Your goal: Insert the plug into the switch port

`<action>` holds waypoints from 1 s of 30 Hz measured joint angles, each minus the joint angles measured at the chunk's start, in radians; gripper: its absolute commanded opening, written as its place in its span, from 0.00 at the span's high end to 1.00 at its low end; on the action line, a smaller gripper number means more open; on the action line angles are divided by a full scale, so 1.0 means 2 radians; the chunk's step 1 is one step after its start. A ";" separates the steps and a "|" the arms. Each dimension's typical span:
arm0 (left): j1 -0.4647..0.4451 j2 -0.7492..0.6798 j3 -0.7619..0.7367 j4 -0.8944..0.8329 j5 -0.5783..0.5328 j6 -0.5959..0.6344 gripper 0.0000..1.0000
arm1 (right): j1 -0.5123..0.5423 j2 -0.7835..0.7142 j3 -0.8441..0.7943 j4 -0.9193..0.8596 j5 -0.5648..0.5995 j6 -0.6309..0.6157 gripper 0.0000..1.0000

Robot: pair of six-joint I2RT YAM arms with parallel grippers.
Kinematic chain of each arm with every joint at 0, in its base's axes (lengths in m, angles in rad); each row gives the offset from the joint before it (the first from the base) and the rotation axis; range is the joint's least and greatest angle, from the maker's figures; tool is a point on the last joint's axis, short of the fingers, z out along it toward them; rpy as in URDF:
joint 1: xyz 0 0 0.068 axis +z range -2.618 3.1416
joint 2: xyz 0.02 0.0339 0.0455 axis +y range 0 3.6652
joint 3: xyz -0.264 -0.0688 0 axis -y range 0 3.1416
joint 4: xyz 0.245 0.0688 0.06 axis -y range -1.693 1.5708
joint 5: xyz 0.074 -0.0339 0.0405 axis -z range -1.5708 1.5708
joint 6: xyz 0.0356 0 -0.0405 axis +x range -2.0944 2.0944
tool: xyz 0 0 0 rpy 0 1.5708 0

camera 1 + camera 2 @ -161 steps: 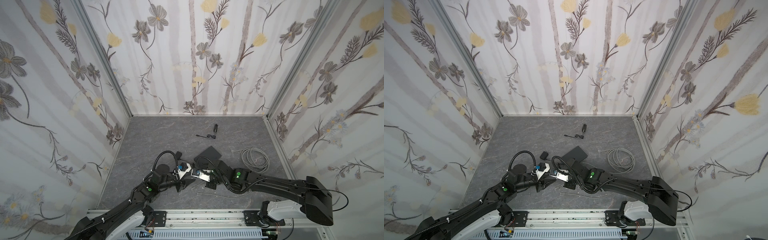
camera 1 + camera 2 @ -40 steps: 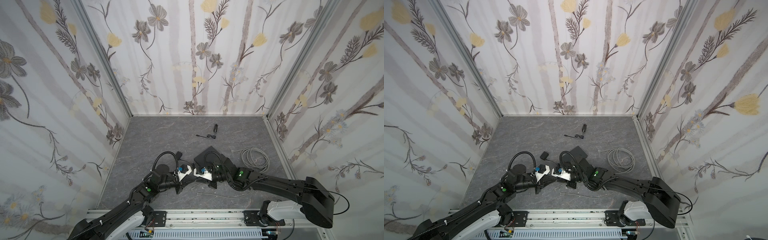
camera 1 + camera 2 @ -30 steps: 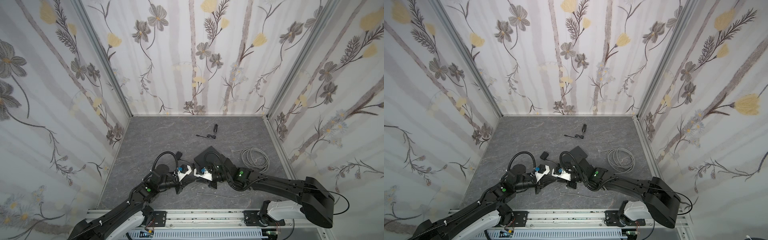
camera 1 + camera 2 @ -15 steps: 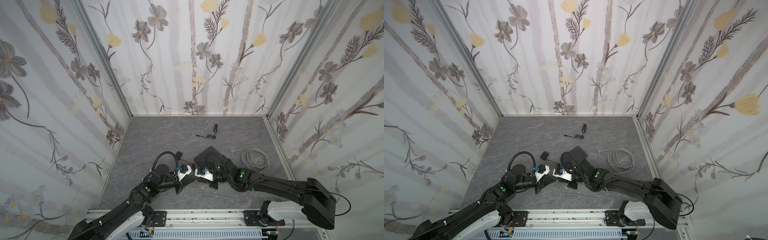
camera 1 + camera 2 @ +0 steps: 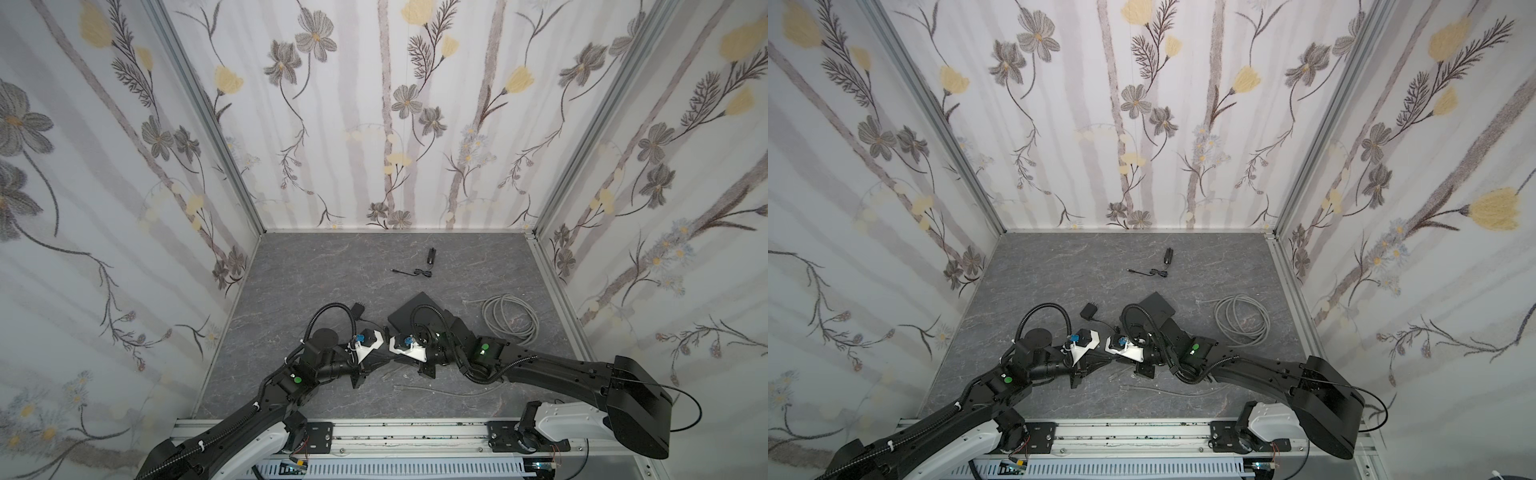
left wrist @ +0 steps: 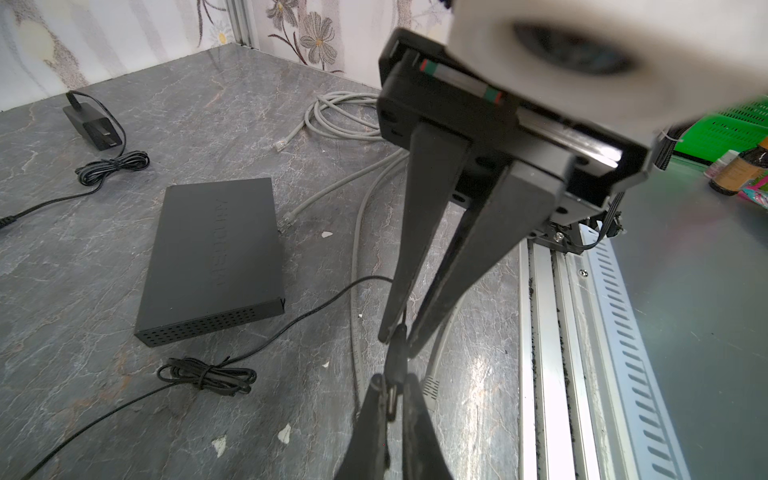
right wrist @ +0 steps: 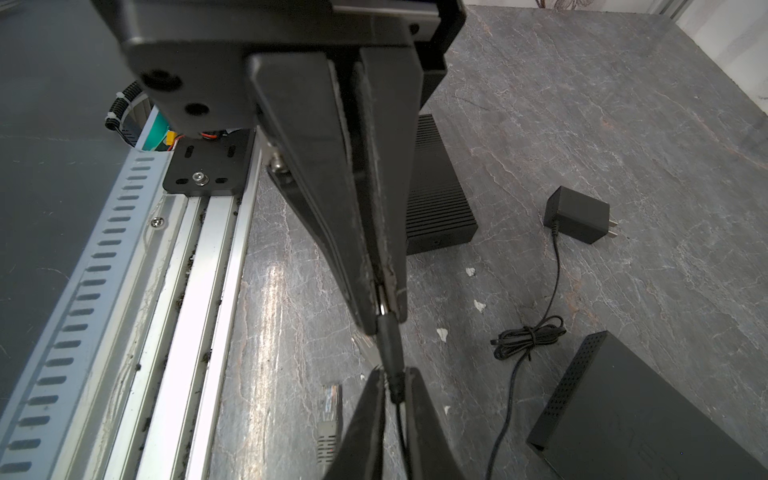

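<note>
Left fingers point(image 6: 368, 424) and right fingers point(image 6: 419, 232) are both clamped on the one plug point(image 6: 397, 357), tip to tip, in the air above the front of the tabletop point(image 5: 316, 266). Left pinches its metal tip, right its rear collar where the cord leaves. I judge this a regrasp, since that tip must be bare to enter the port. One black switch point(image 6: 216, 257) lies flat, near but apart, showing only a vented side, so no port is visible. Counted besides: two black power adapters, one adapter point(image 5: 358, 308) beside the left arm, its cord seemingly running to the plug, another adapter point(image 5: 432, 255) far back; one coil of grey cable point(image 5: 509, 318); one loose grey network lead point(image 7: 329, 399) in front.
</note>
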 measured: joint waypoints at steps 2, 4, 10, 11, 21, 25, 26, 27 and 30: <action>0.000 0.000 0.000 0.000 -0.001 0.000 0.87 | 0.000 0.000 0.000 0.000 0.001 0.003 1.00; 0.000 -0.001 -0.001 0.002 -0.004 -0.002 0.68 | 0.000 0.000 0.000 0.000 0.001 0.003 1.00; 0.002 -0.035 -0.025 0.030 -0.046 -0.045 0.00 | -0.001 -0.011 -0.010 0.010 0.015 0.014 1.00; 0.002 -0.044 -0.031 0.034 -0.061 -0.058 0.00 | -0.003 -0.013 -0.014 0.016 0.018 0.015 1.00; 0.004 -0.183 0.027 -0.127 -0.376 -0.357 0.00 | -0.058 -0.007 -0.003 0.059 0.101 0.066 1.00; 0.015 -0.200 0.060 -0.249 -0.439 -0.448 0.00 | -0.050 0.010 -0.001 0.076 0.109 0.069 1.00; 0.023 -0.194 0.065 -0.270 -0.447 -0.465 0.00 | -0.047 0.016 -0.002 0.077 0.111 0.072 1.00; 0.033 -0.184 0.069 -0.287 -0.449 -0.480 0.00 | -0.043 0.020 -0.004 0.081 0.115 0.074 1.00; 0.074 -0.129 0.075 -0.322 -0.441 -0.513 0.00 | -0.031 0.035 -0.015 0.093 0.116 0.079 1.00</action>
